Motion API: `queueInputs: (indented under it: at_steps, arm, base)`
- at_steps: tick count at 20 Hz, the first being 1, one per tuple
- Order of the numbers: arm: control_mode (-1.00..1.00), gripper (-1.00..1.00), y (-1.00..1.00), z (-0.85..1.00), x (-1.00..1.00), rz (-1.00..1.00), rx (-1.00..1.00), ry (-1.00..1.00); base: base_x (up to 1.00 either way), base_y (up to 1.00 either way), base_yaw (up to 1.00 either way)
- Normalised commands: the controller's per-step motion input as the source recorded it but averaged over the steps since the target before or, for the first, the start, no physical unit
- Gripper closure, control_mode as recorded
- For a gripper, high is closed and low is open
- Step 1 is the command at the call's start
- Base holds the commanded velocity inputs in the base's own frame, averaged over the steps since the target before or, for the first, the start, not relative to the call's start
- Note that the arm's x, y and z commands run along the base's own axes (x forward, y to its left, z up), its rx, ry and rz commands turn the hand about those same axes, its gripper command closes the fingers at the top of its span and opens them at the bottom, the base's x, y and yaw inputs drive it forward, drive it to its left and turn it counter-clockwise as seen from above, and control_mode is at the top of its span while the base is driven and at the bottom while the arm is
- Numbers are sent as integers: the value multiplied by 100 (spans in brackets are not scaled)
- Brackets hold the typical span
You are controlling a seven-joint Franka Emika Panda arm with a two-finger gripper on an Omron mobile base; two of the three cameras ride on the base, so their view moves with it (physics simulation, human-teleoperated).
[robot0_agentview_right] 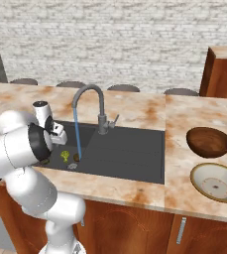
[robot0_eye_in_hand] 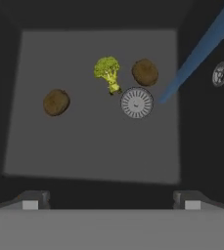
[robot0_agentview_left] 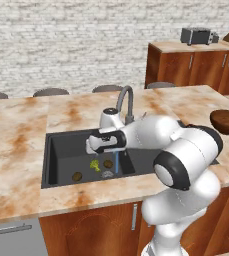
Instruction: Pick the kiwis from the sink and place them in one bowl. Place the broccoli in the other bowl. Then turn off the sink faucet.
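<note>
Two brown kiwis [robot0_eye_in_hand: 56, 102] [robot0_eye_in_hand: 145, 72] lie on the floor of the dark-grey sink [robot0_agentview_left: 56, 150], with the yellow-green broccoli [robot0_eye_in_hand: 107, 71] between them beside the round drain [robot0_eye_in_hand: 136, 102]. My gripper [robot0_eye_in_hand: 111, 204] hangs open above the basin with nothing between its fingers, well above the fruit. From the left base it shows as the hand [robot0_agentview_left: 92, 150] over the broccoli [robot0_agentview_left: 94, 164]. The grey faucet [robot0_agentview_right: 101, 106] runs a thin blue stream [robot0_agentview_right: 78, 134] down near the drain. On the counter to the right stand the dark wooden bowl [robot0_agentview_right: 208, 141] and the cream bowl [robot0_agentview_right: 216, 181].
Marble counter [robot0_agentview_left: 16, 150] surrounds the sink. Stool backs [robot0_agentview_left: 51, 92] line its far edge. A wooden cabinet run with a toaster [robot0_agentview_left: 198, 36] stands at the back right. The sink's right half is a flat drainboard [robot0_agentview_right: 135, 149].
</note>
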Motion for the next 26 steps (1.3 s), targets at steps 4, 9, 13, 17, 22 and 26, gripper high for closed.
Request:
queueInputs:
  at_steps: [4, 9, 13, 17, 22, 26]
  arm:
    - [-100, -100, 0, -25, 24, 0, -3, 0]
    - [-100, -100, 2, -26, 25, 0, -2, 0]
    - [-100, -100, 6, -28, 21, 0, -2, 0]
    - [-100, -100, 5, -30, 22, -1, -2, 0]
    - [-100, -100, 2, -31, 20, -2, -1, 0]
    - [-100, -100, 2, -17, 13, -2, -1, 0]
  base:
    - [0, 0, 0]
    - [0, 0, 0]
    - [0, 0, 0]
    - [0, 0, 0]
    - [0, 0, 0]
    - [0, 0, 0]
